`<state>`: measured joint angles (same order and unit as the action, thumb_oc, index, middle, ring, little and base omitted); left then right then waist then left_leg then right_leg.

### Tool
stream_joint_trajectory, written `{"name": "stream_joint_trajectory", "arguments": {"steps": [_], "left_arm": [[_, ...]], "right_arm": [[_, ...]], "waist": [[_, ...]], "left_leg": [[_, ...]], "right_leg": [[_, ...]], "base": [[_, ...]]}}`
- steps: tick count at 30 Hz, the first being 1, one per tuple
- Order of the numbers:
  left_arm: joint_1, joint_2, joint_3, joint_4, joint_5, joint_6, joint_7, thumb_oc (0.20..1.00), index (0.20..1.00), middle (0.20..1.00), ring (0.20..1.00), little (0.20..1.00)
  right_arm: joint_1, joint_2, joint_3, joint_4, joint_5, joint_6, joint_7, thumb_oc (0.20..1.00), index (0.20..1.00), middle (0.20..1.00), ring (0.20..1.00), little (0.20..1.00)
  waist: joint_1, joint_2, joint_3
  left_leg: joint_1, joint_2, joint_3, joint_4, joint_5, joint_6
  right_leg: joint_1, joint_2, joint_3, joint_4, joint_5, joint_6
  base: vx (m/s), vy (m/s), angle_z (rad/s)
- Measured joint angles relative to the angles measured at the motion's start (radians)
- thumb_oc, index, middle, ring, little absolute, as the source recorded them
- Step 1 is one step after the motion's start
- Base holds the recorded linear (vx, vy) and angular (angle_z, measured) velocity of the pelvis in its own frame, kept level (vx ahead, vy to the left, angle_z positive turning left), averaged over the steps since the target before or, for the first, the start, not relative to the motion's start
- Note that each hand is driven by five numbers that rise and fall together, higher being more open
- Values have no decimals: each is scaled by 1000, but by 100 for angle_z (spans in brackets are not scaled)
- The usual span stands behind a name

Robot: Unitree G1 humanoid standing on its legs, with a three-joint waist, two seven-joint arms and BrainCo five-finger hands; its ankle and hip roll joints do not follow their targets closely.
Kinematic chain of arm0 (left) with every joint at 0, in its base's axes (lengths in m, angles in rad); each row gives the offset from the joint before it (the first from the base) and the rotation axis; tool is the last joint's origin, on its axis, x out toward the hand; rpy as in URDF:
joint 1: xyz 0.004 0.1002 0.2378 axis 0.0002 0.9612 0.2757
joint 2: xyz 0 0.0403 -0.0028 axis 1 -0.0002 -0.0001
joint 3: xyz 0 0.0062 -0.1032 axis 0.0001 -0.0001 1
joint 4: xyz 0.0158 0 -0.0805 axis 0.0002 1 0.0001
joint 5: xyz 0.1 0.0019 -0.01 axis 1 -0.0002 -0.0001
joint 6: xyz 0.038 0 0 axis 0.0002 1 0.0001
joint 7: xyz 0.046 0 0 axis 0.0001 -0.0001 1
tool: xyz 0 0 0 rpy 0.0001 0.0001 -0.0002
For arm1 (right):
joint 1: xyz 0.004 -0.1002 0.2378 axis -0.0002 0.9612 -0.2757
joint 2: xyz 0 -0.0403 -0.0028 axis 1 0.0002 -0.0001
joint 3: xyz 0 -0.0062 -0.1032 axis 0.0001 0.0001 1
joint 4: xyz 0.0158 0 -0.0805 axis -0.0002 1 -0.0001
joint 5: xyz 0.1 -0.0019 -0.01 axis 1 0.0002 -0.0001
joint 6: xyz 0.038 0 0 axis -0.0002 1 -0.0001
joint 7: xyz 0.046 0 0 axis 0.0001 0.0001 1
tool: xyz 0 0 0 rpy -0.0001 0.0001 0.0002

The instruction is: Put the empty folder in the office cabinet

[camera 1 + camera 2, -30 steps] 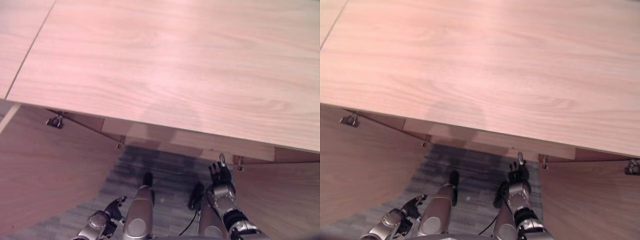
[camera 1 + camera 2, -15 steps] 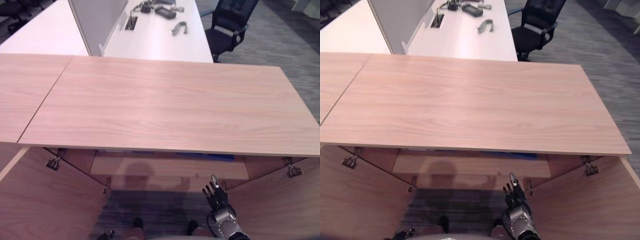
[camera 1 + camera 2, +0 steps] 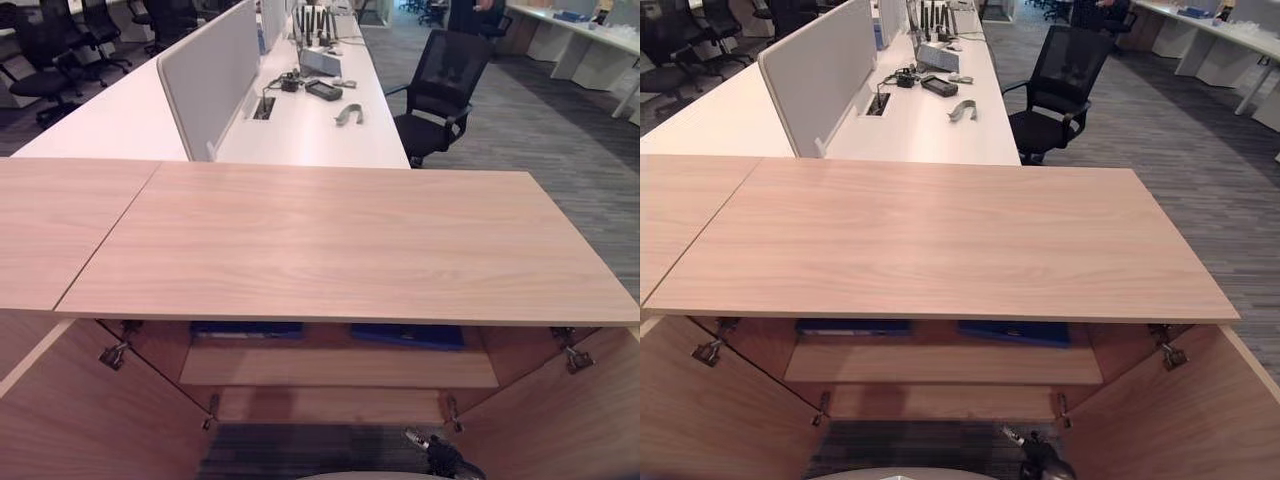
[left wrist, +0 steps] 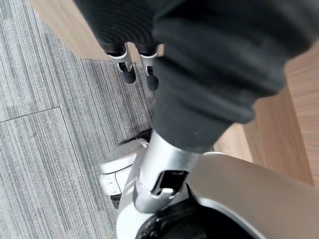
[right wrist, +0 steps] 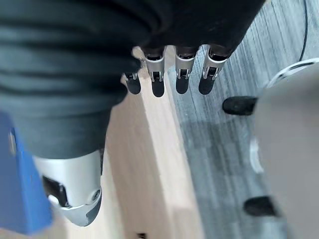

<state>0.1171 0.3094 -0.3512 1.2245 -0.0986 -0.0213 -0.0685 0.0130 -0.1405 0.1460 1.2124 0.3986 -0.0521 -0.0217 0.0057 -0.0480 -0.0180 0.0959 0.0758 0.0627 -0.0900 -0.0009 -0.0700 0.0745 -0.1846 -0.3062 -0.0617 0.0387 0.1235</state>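
The wooden office cabinet (image 3: 340, 240) stands before me with both doors swung open. Two blue folders lie flat on its upper shelf (image 3: 340, 367), one on the left (image 3: 247, 329) and one on the right (image 3: 405, 335). My right hand (image 3: 440, 462) hangs low in front of the cabinet opening, fingers (image 5: 169, 82) relaxed and holding nothing. A blue surface (image 5: 20, 189) shows beside its thumb, not gripped. My left hand's fingers (image 4: 128, 72) hang over grey carpet, open and empty, close to a wooden panel.
The open left door (image 3: 90, 420) and right door (image 3: 565, 415) flank the space where I stand. Behind the cabinet are a white desk (image 3: 310, 130) with a grey divider (image 3: 205, 75) and small items, and a black office chair (image 3: 440, 85).
The camera has tilted up, so the whole picture has shifted: the cabinet's shelf, the folders and the office beyond have come into view. Both hands stay low and empty.
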Motion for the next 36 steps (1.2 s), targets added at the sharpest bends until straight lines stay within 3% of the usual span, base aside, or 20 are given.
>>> {"name": "stream_joint_trajectory", "arguments": {"steps": [9, 10, 12, 15, 22, 25, 32, 36], "left_arm": [[3, -5, 2, 0, 38, -4, 0, 1000, 1000, 1000, 1000, 1000], [2, -5, 2, 0, 38, -4, 0, 1000, 1000, 1000, 1000, 1000], [3, -6, 2, 0, 38, -4, 0, 1000, 1000, 1000, 1000, 1000], [3, -8, 2, 0, 38, -4, 2, 1000, 1000, 1000, 1000, 1000], [12, -20, 42, -9, 47, -6, 14, 1000, 1000, 1000, 1000, 1000], [8, -15, 43, -9, 47, -6, 11, 1000, 1000, 1000, 1000, 1000], [-16, -6, 41, -9, 46, -11, 8, 1000, 1000, 1000, 1000, 1000], [-36, -5, 36, -11, 46, -12, 5, 1000, 1000, 1000, 1000, 1000]], "right_arm": [[12, 0, 2, -1, -27, -1, 0, 1000, 1000, 1000, 1000, 1000], [12, 0, 2, -1, -27, -1, 0, 476, 476, 476, 476, 476], [12, -1, 8, -4, -28, -1, 0, 200, 200, 200, 200, 200], [14, -3, 19, -26, -31, 0, -3, 200, 200, 200, 200, 200], [-14, -90, 90, -304, -232, -19, -72, 200, 200, 200, 200, 200], [-90, -137, 90, -305, -295, -22, -100, 200, 200, 200, 200, 200], [-239, -157, 96, -220, -305, -3, -115, 200, 200, 200, 200, 200], [-304, -165, 95, -186, -304, -2, -124, 200, 200, 200, 200, 200]], "waist": [[-1, 3, 1], [-1, 3, 1], [-1, 4, 1], [0, 7, 2], [4, 15, 8], [3, 12, 16], [5, 13, 60], [28, 16, 74]], "left_leg": [[22, 0, 13, -9, 0, -1], [22, 0, 13, -9, 0, -1], [21, 1, 13, -9, 0, 0], [19, 1, 13, -9, 0, 0], [16, 0, 9, 0, 2, -2], [17, 1, 4, -2, 1, -2], [11, 1, -12, 0, 3, -4], [-7, 1, -22, 1, 8, -4]], "right_leg": [[14, 0, 16, -3, 1, 2], [14, 0, 17, -3, 1, 2], [15, 0, 17, -3, 1, 2], [15, 1, 17, -7, 2, 3], [22, 4, 11, -25, 15, 4], [27, 4, 6, -25, 15, 4], [31, 5, -10, -26, 15, 5], [19, 5, -22, -25, 15, 4]], "base": [[25, 2, -5], [19, 0, -4], [0, 0, 0], [0, 0, 0], [6, -1, 2], [36, -6, 5], [2, -14, 6], [-17, -15, 10]]}}
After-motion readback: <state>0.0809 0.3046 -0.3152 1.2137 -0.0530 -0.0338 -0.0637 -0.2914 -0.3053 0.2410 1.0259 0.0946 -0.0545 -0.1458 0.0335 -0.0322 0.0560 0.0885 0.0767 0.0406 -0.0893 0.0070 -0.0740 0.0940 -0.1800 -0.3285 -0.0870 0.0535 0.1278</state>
